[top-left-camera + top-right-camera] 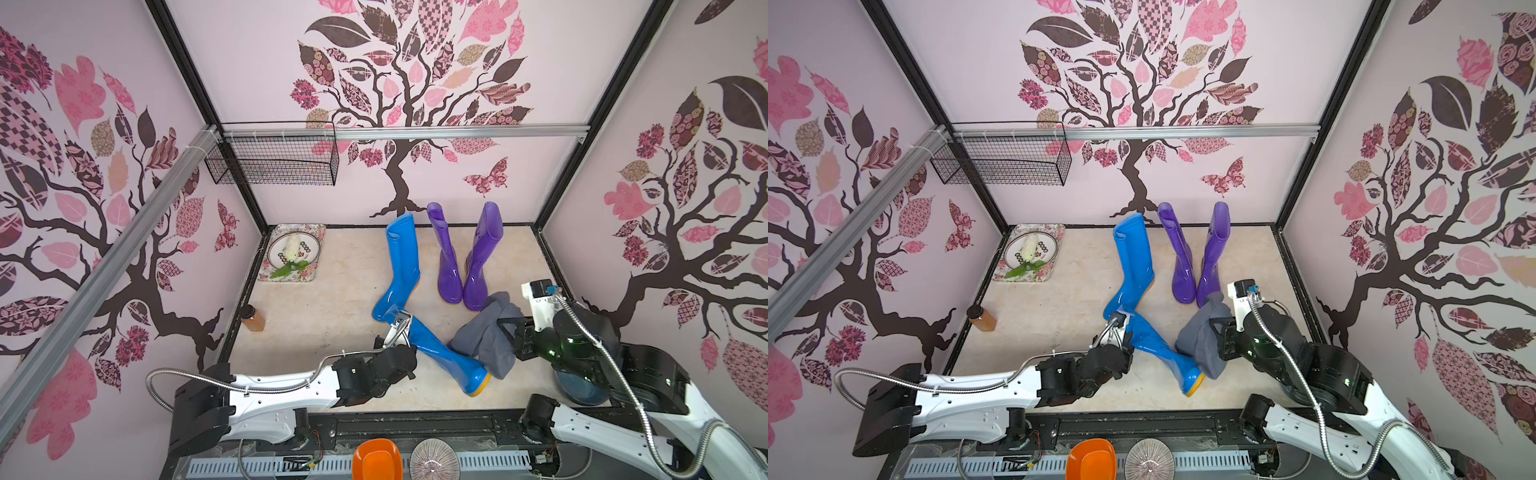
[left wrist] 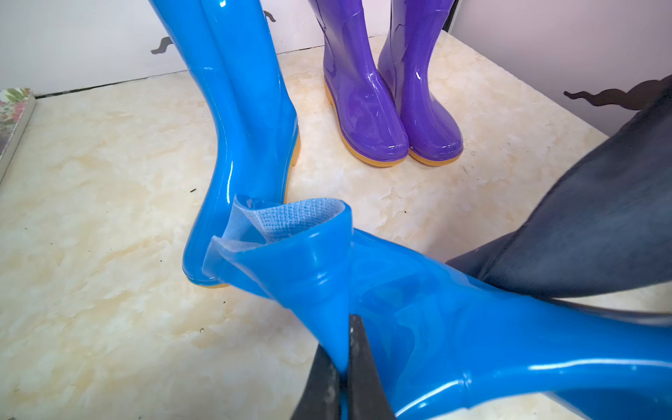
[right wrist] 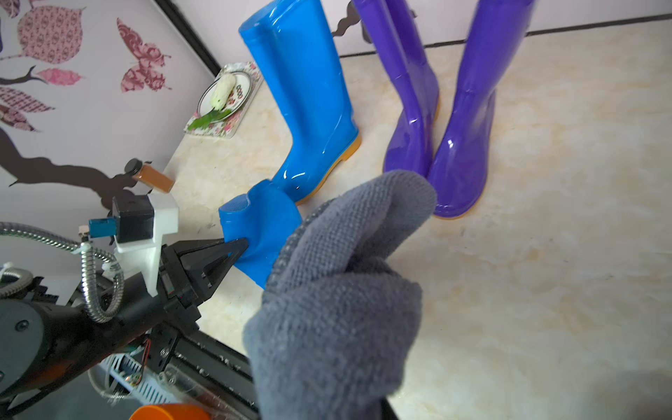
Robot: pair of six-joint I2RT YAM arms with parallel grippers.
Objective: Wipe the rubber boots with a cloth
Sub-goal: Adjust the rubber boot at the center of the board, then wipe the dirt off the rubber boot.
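Observation:
Both top views show one blue rubber boot [image 1: 400, 266] standing upright at mid table. A second blue boot [image 1: 442, 355] [image 1: 1158, 353] lies on its side in front of it, orange-yellow sole toward the front. My left gripper [image 2: 344, 363] is shut on the folded rim of the lying boot's shaft [image 3: 265, 225]. Two purple boots [image 1: 448, 257] [image 1: 482, 262] stand side by side near the back wall. My right gripper [image 1: 508, 330] is shut on the dark grey cloth [image 1: 484, 336] [image 3: 338, 291]. The cloth hangs beside the lying boot's foot and hides my right fingertips in the right wrist view.
A floral tray [image 1: 309, 276] with a plate stands at the back left. An amber bottle [image 1: 253, 319] lies by the left wall. A wire basket [image 1: 274, 160] hangs on the back rail. An orange bowl [image 1: 377, 459] and a ribbed dish [image 1: 434, 459] sit at the front edge.

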